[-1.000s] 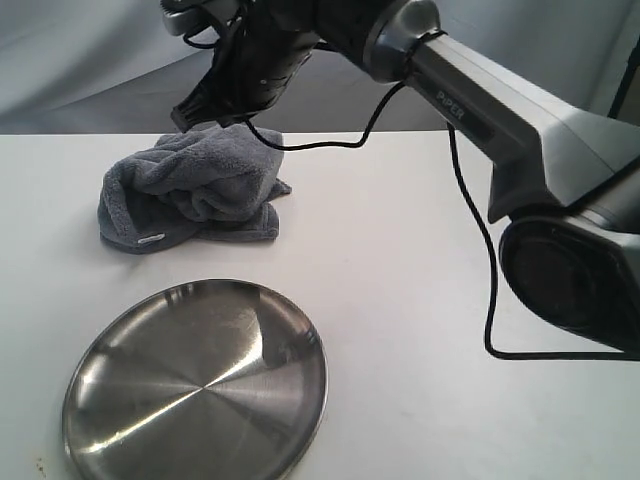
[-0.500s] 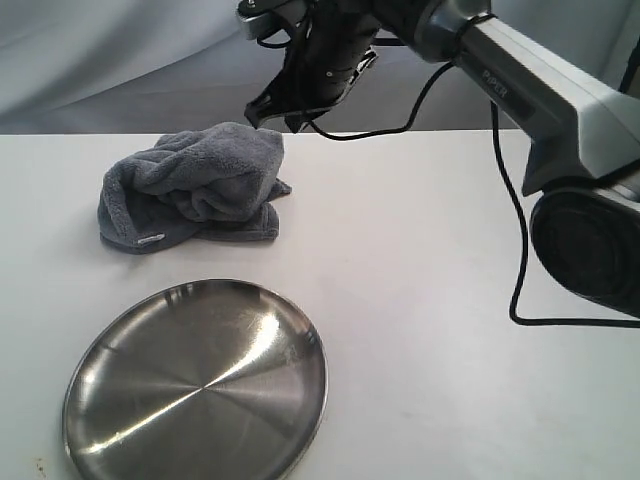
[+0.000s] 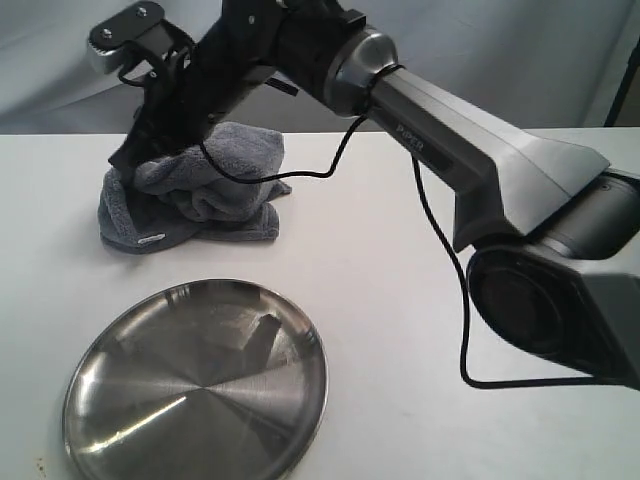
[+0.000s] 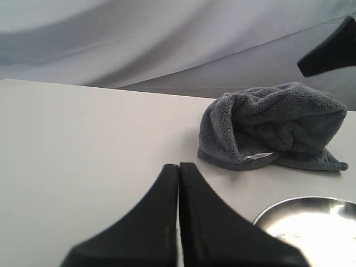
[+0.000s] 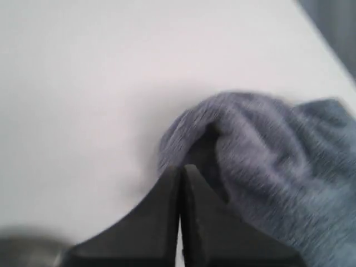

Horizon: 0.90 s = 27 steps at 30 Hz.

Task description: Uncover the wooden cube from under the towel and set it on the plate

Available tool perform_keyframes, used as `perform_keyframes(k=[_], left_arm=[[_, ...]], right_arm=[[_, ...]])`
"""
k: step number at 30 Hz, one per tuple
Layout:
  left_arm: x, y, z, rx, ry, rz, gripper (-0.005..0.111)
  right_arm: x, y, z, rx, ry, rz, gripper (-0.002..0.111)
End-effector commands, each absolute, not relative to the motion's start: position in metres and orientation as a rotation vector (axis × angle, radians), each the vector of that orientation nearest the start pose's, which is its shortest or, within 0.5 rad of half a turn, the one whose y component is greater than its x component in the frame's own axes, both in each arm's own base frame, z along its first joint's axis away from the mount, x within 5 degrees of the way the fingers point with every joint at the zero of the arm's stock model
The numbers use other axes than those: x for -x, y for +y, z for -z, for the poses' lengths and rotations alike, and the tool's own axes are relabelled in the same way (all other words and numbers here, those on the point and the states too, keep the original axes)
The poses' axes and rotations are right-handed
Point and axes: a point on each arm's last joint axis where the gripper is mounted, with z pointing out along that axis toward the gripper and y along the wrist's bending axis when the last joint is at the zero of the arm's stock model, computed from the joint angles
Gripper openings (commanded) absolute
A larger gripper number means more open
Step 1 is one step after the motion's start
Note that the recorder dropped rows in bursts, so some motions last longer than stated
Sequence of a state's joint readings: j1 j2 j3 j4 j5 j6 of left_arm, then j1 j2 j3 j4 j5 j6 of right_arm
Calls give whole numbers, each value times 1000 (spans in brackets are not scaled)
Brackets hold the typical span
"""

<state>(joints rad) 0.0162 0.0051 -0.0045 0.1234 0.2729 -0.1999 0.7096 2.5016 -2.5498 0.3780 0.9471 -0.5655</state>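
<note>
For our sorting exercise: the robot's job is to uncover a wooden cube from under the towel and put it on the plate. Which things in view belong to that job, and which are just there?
Belong to the job: towel; plate; right gripper, shut in the air above the towel. Wooden cube: not in sight.

Just there: white table; grey backdrop; left gripper, shut, away from the towel.

Right gripper is seen pressed closed, with the blurry grey towel bunched below and clear of its tips on the white table.

L pincer, R pincer closed; R arm outstretched.
</note>
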Motion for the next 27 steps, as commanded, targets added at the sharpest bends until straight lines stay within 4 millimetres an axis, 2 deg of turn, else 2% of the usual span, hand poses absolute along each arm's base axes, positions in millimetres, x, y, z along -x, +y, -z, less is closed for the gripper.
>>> perform_keyframes(k=[1,4,6,10,14,17,21,24,27], left_arm=[[-55,4,-189,119,1744,29,2],[-55,4,-189,119,1744,29,2],[-55,4,-189,119,1744,29,2],[-55,4,-189,119,1744,29,2],[-55,4,-189,119,1744,29,2],[-55,4,-189,119,1744,29,2],[-55,4,-189,119,1744,29,2],[-55,4,-189,119,1744,29,2],[-55,4,-189,119,1744,29,2]], right_arm=[[-426,384,-275,1011,1843,-473,0],[-441,367,-277,845,1908,-409,0],[-448,352,-273,836,1975,-301,0],[-451,325,-256,977,2171,-101,0],[-440,314,-244,1172,2306,-43,0],[-432,318,-242,1279,2323,-126,0],[-423,334,-246,1409,2189,-371,0],[-425,347,-254,1314,2084,-522,0],[-433,355,-263,1165,1975,-589,0]])
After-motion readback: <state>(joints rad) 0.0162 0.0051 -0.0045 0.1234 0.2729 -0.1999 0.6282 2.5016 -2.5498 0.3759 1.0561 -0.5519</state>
